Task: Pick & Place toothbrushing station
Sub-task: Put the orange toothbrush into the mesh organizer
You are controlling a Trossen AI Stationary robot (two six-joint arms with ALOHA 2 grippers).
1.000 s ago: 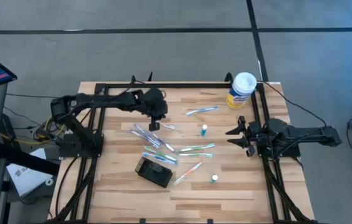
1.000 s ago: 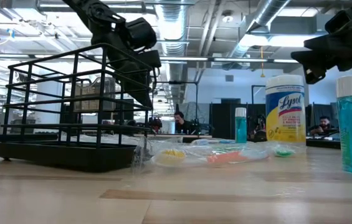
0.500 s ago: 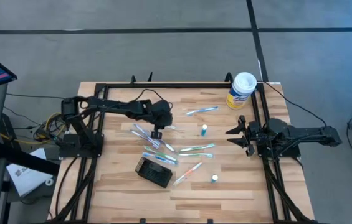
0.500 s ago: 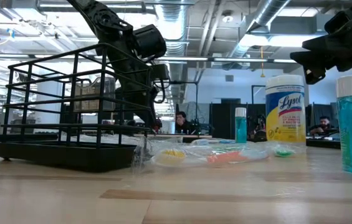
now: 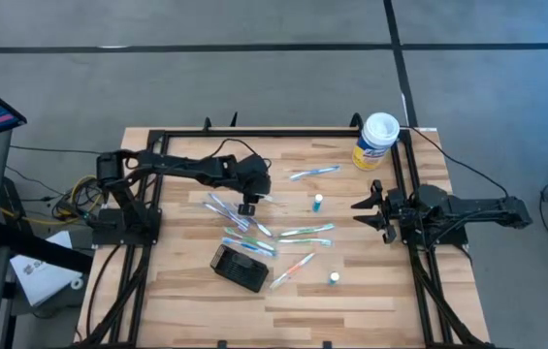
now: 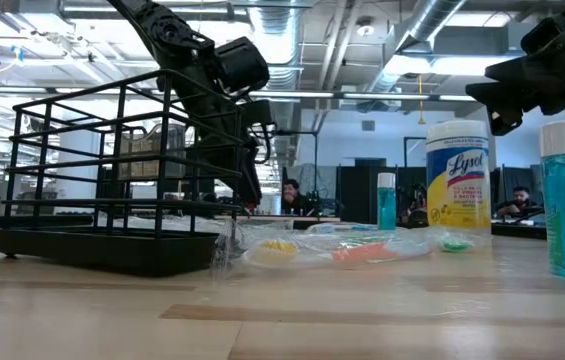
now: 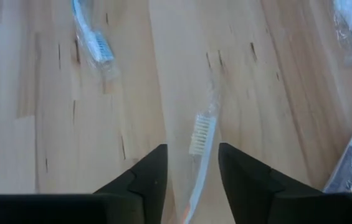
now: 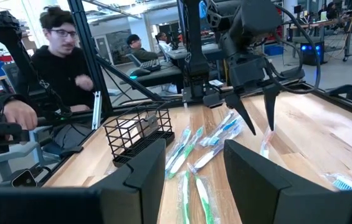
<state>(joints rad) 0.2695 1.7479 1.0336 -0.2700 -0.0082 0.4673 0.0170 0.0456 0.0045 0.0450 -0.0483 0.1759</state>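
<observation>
The left claw [image 5: 247, 206] hangs low over the wooden table [image 5: 177, 281], its two fingers [image 7: 144, 180] spread apart with a wrapped toothbrush [image 7: 199, 146] lying between them on the boards. The fingertips seem to be just above the wood rather than on it, though the wrist view cannot settle that. The claw grips nothing. From across the table, the right wrist view shows those same fingers pointing down and parted over the toothbrush.

The toothbrushing station [image 5: 240, 268], a black wire holder, sits on the near part of the table, well apart from the left claw, with a loose scatter of wrapped toothbrushes [image 5: 254, 233] between them.

The right claw [image 5: 369, 211] waits at the right side of the table, fingers apart and empty. A white-lidded yellow canister [image 5: 376, 142] stands near the far right corner. A small teal bottle [image 5: 318, 203] stands near the middle.
</observation>
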